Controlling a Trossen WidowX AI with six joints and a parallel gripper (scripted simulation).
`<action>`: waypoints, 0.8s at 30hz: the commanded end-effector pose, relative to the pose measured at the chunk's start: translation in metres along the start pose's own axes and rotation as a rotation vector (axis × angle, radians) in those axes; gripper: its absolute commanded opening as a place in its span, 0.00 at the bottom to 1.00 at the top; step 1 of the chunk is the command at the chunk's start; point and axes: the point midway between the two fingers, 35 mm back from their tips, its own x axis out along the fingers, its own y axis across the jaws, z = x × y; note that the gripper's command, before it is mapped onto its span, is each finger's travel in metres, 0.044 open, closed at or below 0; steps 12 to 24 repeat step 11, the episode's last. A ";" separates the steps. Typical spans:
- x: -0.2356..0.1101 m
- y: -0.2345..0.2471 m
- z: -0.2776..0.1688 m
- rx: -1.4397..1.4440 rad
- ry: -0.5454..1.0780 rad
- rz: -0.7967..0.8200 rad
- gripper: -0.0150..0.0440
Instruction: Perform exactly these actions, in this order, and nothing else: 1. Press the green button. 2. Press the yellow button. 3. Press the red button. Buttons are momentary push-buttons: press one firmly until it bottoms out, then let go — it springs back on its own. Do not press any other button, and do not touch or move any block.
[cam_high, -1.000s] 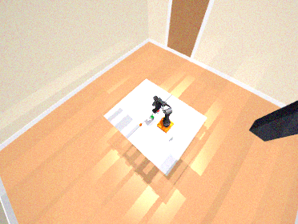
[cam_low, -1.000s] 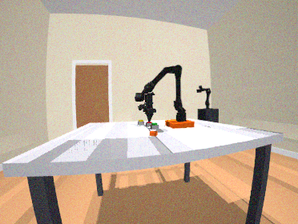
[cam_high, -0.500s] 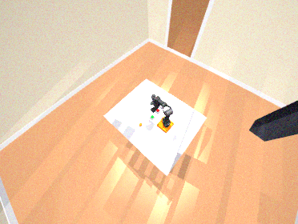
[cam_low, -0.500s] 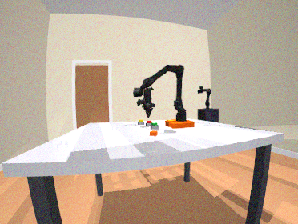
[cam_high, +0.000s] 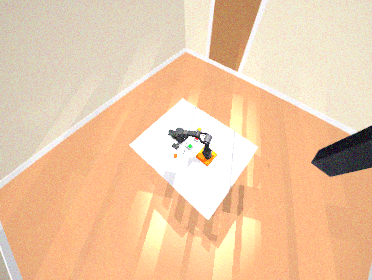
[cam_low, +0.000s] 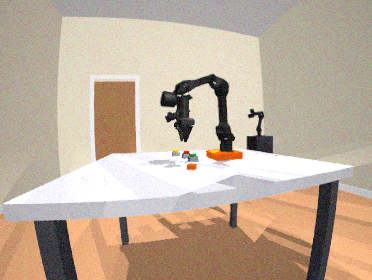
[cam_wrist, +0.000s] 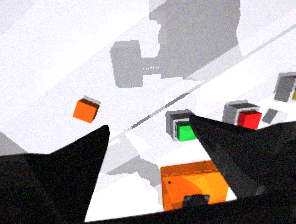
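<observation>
1. I can read no brand, label or writing on anything here; the button caps and the block faces are plain colour.
2. Leftmost in my wrist view, a small orange block (cam_wrist: 86, 110) lies alone on the white table (cam_low: 125, 185), toward the middle of the worktop and well apart from the buttons.
3. My pincer (cam_wrist: 150, 137) hangs released above the table, its two dark fingers spread wide with nothing between them.
4. The green button (cam_wrist: 185, 132) sits in a grey housing just beside my right-hand fingertip in the wrist view. Its cap is square and faces straight up, so it has no clear long axis.
5. Right of it stands the red button (cam_wrist: 249, 119), also square and facing up, in its own grey housing.
6. At the right edge of the wrist view a third grey housing shows a sliver of the yellow button (cam_wrist: 294, 93). The three buttons run in a line across the worktop.
7. My arm stands on an orange base plate (cam_low: 235, 156) near the middle of the table, close behind the buttons.
</observation>
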 end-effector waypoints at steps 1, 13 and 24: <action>-0.012 0.066 -0.018 0.002 0.006 0.003 0.93; -0.020 0.100 -0.034 0.003 0.006 0.010 0.93; -0.020 0.100 -0.034 0.003 0.006 0.010 0.93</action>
